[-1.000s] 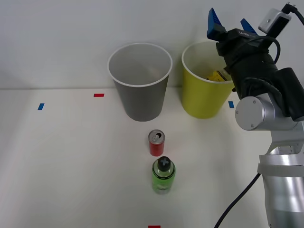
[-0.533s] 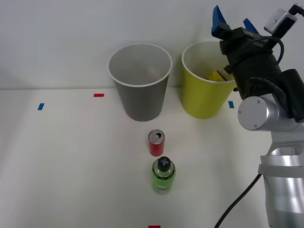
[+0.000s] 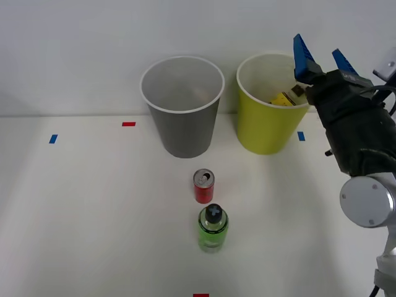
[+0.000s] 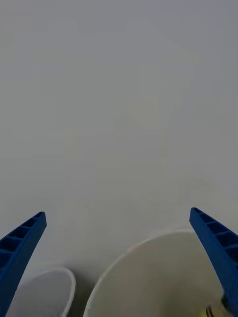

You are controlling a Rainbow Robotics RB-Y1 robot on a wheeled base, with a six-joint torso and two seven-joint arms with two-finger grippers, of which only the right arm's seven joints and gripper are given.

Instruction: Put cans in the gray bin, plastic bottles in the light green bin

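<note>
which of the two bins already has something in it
The light green bin, the one nearest the open end effector: a yellow bottle lies inside it. The gray bin beside it looks empty inside.

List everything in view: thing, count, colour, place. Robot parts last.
gray bin: one, gray with white rim, back of the table, left of the lime bin.
light green bin: one, yellow-green with white rim, back of the table on the right.
yellow bottle: one, partly seen inside the light green bin.
red can: one, red with silver top, upright in front of the gray bin.
green bottle: one, clear green with black cap, upright just nearer than the can.
tape marks: blue and red, several on the white table.
right pincer: one, blue fingers, open and empty, beside the light green bin's right rim.
</note>
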